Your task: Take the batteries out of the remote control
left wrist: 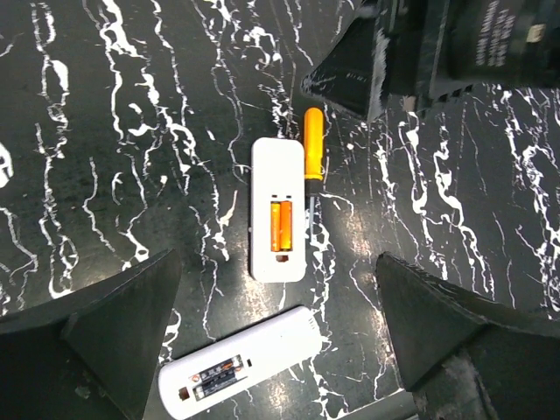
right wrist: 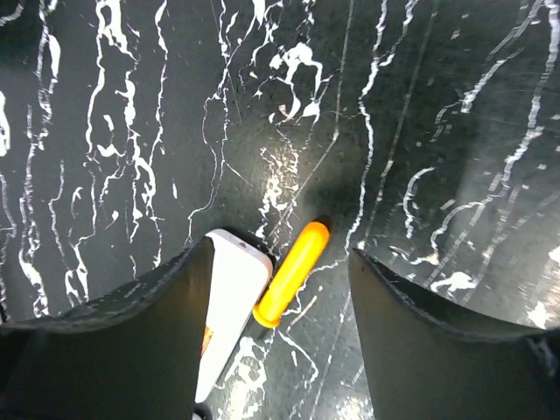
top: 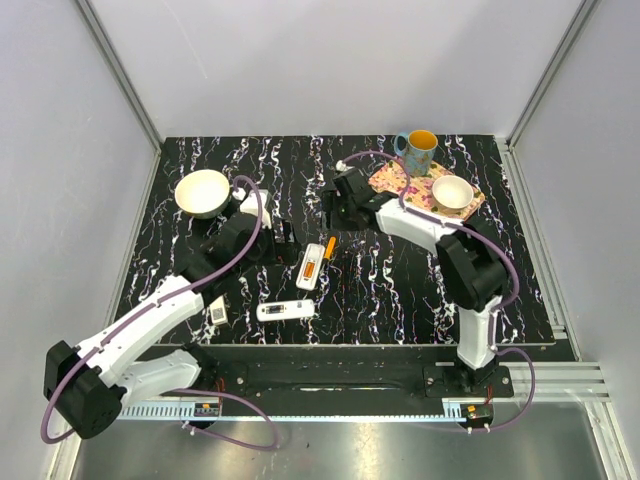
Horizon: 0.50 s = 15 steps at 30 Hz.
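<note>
Two arms lean over the table (top: 400, 290), both aimed at one remote (left wrist: 277, 210) lying back up with its cover off, so its cells are exposed. The left gripper (left wrist: 276, 258) hangs above it, jaws wide and empty, probably ready to steady it. The right gripper (right wrist: 282, 249) straddles the screwdriver (right wrist: 291, 273) just beside the remote, fingers apart and not touching it, seemingly to take it for prying. A second remote (left wrist: 241, 367) lies near, also open. Two orange batteries (left wrist: 281, 226) sit side by side in the first remote's bay, not yet out.
</note>
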Motion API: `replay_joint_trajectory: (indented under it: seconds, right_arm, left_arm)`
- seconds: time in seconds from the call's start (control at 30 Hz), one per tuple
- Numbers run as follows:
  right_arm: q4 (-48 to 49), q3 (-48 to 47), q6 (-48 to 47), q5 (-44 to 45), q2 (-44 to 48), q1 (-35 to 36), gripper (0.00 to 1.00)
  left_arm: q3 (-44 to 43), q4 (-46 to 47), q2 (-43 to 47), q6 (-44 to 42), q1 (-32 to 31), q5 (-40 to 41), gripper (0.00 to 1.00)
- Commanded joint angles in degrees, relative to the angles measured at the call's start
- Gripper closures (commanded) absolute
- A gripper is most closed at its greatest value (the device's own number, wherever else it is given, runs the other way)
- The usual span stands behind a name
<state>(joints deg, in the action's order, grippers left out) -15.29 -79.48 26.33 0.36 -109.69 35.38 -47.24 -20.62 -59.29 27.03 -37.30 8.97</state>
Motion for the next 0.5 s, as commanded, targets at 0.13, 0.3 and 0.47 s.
replay_joint_trajectory:
  seconds: [0.13,0.3,0.47]
  right_arm:
    - [-10.03,-8.67,3.11,3.68,-7.29,2.68,0.35]
    - [-10.99,-9.37,3.56,4.03,-10.01,3.03,0.40]
    - [-10.99,-9.90,4.08,1.84,-12.65,3.03,0.48]
  left_arm:
    - [-1.71,-2.32,2.86,-0.39,-0.93,6.50,0.01]
    - [-0.92,-2.40,4.18,-0.75,-1.02,6.94,0.01]
    - [-0.66,-3.11,4.79,-1.01,-1.02,8.25,0.01]
